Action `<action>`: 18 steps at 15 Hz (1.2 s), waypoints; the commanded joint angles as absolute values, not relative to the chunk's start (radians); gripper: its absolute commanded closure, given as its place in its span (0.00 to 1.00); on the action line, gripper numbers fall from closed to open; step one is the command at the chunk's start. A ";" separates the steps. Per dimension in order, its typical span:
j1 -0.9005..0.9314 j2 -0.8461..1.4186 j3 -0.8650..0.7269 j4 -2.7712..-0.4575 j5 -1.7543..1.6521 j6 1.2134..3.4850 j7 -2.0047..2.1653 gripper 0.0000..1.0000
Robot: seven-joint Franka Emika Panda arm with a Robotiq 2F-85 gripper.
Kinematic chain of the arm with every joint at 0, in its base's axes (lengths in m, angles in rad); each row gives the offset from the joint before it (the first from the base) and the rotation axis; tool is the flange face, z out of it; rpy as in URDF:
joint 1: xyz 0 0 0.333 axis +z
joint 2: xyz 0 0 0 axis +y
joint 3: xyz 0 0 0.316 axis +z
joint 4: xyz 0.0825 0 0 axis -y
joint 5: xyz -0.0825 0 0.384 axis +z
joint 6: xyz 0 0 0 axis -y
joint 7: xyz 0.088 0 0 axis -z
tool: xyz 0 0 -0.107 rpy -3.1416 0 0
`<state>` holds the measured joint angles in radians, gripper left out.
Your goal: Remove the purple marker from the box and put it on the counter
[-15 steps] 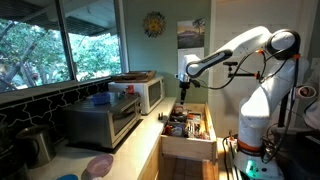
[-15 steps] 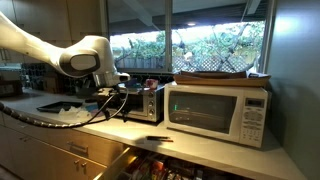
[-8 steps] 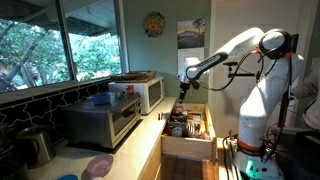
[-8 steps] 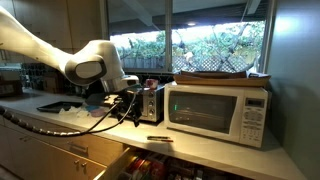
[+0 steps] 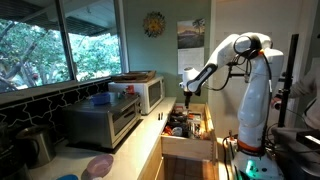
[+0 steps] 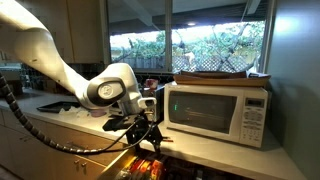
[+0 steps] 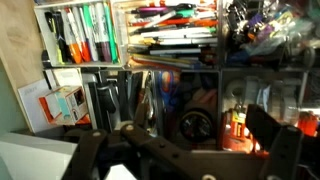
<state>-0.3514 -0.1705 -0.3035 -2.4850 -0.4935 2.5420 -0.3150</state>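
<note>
**Entry: purple marker, lodged in a crowded box, not yet taken**

Logged the counter as the largest item: long, pale and flat, carrying a toaster oven and a microwave. Recorded the box next: pale wood, pulled out below the counter edge, divided into compartments and crammed full.

Placed the claw just above that clutter, with fingers spread wide apart in the wrist view and gripping nothing. Listed a compartment of markers standing side by side, with green, orange and black among them. Listed beside it a tray of pens lying flat in a heap.

Singled out the purple marker, lying flat in the pen tray. Saw it inside the box among these; saw other purple tints toward the far right corner, too blurred to name.

Judged it light, stiff and not fragile, with a smooth round plastic barrel likely to slip or roll. Advised pinching across the barrel near mid-length. Advised threading the fingertips between neighbours to avoid dragging them out. Expected rolling once laid on the counter.
</note>
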 commanded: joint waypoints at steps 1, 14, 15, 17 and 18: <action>-0.367 -0.060 -0.310 -2.418 -0.538 2.456 -0.279 0.00; -0.415 0.154 -0.399 -2.292 -0.639 2.639 -0.270 0.00; -0.425 0.203 -0.420 -2.252 -0.672 2.643 -0.265 0.00; -0.438 0.295 -0.459 -2.174 -0.732 2.628 -0.247 0.00; -0.445 0.341 -0.477 -2.135 -0.754 2.604 -0.246 0.00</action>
<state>-0.4253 0.1831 -0.4351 -2.2617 -0.6785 2.6197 -0.2784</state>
